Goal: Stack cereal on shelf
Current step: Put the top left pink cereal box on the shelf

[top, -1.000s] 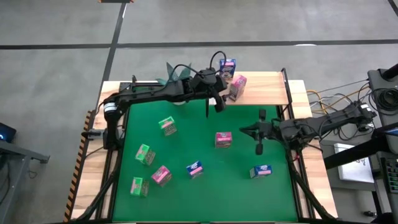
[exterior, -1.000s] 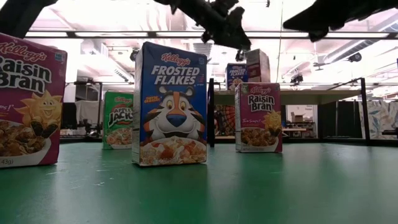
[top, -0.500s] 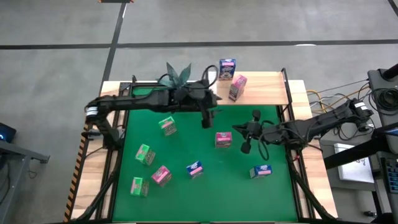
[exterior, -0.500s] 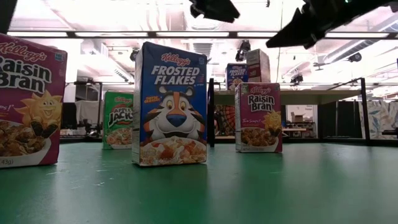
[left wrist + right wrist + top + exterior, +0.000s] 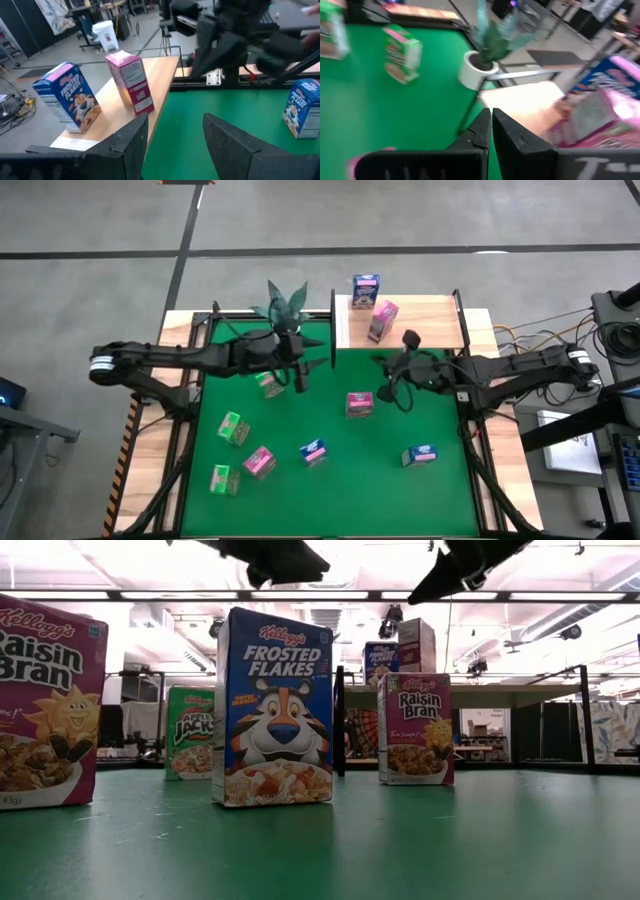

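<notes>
hovering over the green mat, our left gripper hangs just beside a green cereal box, its fingers parted and holding nothing. our right gripper sits above the mat near a pink box, fingers pressed together and empty. on the shelf, at the mat's far edge, we see a blue frosted flakes box and a pink raisin bran box standing close together. the other boxes are scattered on the mat: two more green, another pink and two blue. a potted plant stands at the mat's far edge beside the shelf.
</notes>
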`<action>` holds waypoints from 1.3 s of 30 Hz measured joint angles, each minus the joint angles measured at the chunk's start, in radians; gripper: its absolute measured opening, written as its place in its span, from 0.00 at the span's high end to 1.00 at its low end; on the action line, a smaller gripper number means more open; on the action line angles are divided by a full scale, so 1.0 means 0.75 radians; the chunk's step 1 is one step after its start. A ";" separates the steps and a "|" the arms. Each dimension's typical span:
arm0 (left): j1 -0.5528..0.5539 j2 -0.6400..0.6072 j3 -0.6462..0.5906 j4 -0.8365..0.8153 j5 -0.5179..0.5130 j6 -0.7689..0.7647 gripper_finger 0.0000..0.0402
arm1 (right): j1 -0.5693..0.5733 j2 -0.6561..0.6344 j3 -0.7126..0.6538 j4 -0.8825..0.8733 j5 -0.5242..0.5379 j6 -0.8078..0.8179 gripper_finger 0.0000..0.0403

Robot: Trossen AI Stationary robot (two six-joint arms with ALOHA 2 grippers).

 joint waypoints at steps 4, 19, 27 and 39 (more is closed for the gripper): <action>-0.002 -0.099 -0.105 0.084 0.002 0.000 0.57 | -0.126 0.056 0.087 -0.071 -0.002 -0.076 0.98; -0.003 -0.267 -0.333 0.276 0.001 -0.024 0.57 | -0.380 0.305 0.339 -0.243 0.008 -0.208 0.98; -0.003 -0.299 -0.346 0.244 0.003 -0.025 0.57 | -0.445 0.391 0.386 -0.264 0.138 -0.171 0.98; -0.003 -0.295 -0.346 0.242 0.005 -0.016 0.57 | -0.566 0.406 0.388 -0.259 0.153 -0.043 0.98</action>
